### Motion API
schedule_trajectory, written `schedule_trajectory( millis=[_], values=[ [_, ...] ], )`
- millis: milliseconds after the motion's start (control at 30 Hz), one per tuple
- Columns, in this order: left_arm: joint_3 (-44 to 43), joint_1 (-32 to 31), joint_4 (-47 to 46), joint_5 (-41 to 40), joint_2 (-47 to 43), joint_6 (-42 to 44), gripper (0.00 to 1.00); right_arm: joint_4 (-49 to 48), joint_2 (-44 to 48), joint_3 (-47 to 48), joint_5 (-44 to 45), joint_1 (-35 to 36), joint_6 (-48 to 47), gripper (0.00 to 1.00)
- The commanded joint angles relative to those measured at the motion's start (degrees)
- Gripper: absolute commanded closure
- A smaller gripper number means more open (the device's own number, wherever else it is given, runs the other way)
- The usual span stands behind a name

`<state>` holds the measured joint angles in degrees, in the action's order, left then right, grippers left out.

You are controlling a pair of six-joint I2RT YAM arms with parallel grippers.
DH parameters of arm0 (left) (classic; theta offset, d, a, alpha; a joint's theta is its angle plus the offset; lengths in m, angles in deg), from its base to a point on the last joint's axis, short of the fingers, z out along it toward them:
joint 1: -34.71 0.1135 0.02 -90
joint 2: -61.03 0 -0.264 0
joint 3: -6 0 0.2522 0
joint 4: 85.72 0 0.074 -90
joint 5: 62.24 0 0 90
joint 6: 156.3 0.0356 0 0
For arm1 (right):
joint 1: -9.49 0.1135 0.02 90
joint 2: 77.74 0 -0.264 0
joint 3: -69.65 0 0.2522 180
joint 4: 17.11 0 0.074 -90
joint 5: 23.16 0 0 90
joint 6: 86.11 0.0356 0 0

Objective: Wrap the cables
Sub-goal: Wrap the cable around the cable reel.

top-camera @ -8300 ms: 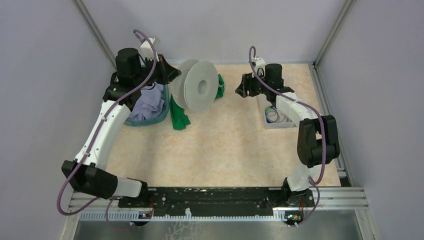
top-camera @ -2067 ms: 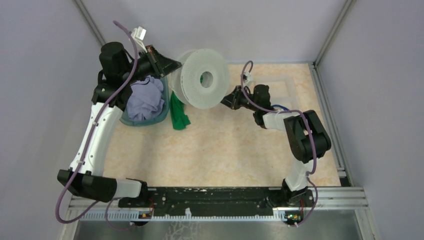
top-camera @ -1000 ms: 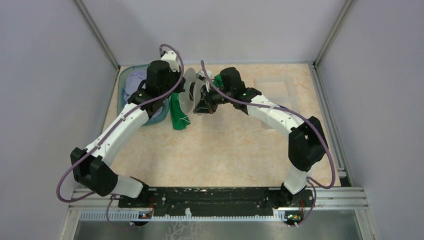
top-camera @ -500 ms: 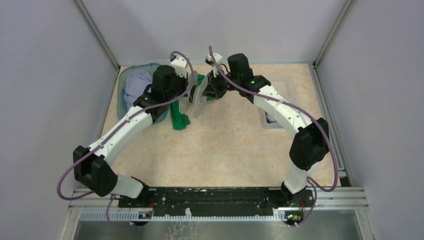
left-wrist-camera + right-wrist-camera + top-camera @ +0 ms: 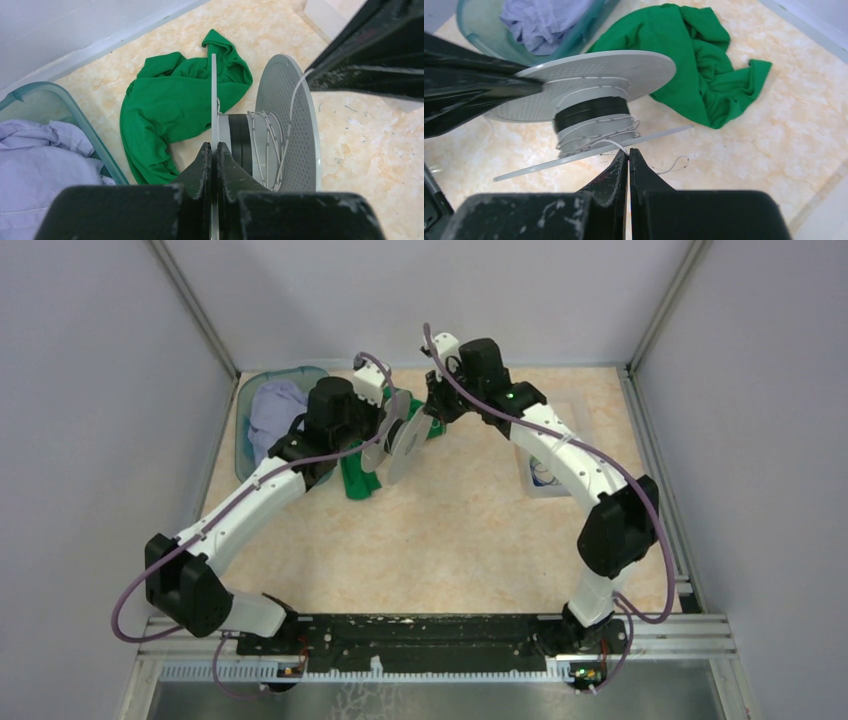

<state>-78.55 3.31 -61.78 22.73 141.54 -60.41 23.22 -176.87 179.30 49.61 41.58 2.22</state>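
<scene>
Left end effector [image 5: 214, 148] clamps the spool [image 5: 287, 125] by its flange edge, steadying it at the counter's [image 5: 450, 540] 12 o'clock so the right end effector [image 5: 628, 157], pinched shut on the whitish cable [image 5: 613, 142] (some turns sit on the hub), can wind more.

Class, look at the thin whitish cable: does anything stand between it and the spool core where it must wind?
Nothing visible. The right hand pinches the whitish cable, which runs free to the spool core. The left hand clamps one flange at its rim, clear of that path.
</scene>
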Motion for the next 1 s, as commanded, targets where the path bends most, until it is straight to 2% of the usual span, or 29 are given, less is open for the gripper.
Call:
schedule_trajectory(
  millis=[0, 233, 367, 567, 967],
  values=[
    [-0.6, -0.2, -3.8, 2.4, -3.1, 1.2, 1.00, -0.3, -1.2, 4.3, 6.1, -2.5, -1.5, 1.00],
    [-0.8, -0.2, -3.1, 4.1, -3.7, 1.1, 1.00, 0.2, -4.0, 4.6, 7.5, -4.4, -3.1, 1.00],
    [-1.2, -0.1, -2.5, 4.7, -4.0, 0.4, 1.00, 0.2, -5.2, 3.7, 6.8, -5.5, -3.2, 0.96],
    [-2.2, -0.1, -1.6, 5.3, -4.0, -0.4, 1.00, -1.9, -5.2, -0.3, 1.3, -7.6, -2.3, 0.86],
    [-5.4, 0.7, 1.2, 9.5, -3.9, -3.1, 1.00, -4.9, -4.6, -7.2, -7.1, -11.9, -2.9, 0.76]
  ],
)
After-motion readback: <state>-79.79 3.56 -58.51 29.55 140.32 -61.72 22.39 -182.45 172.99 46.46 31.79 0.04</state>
